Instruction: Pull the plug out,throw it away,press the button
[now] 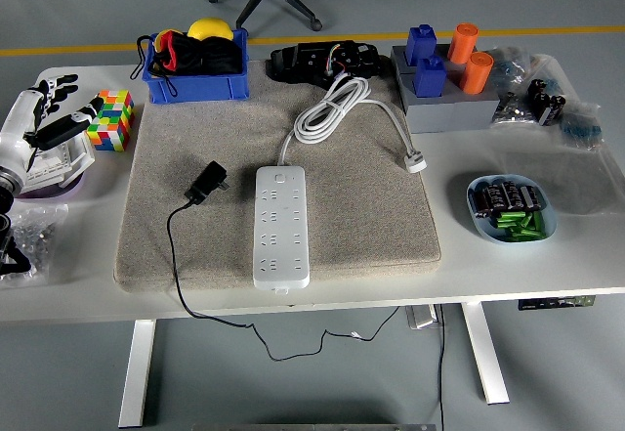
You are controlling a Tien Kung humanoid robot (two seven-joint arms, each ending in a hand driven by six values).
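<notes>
Head view: strip (281,226) lies on the mat (371,226), button end far; the plug (206,183) lies loose beside it, already pulled. Both sit well right of the left hand (49,138), whose fingers (61,130) are spread, empty, by the cube (110,119).

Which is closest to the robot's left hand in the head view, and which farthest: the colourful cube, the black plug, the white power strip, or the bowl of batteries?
From the left hand:
1. Colourful cube, right beside the fingers at the table's left.
2. Black plug, on the mat's left part.
3. White power strip, mid-mat.
4. Bowl of batteries, far right.
</notes>
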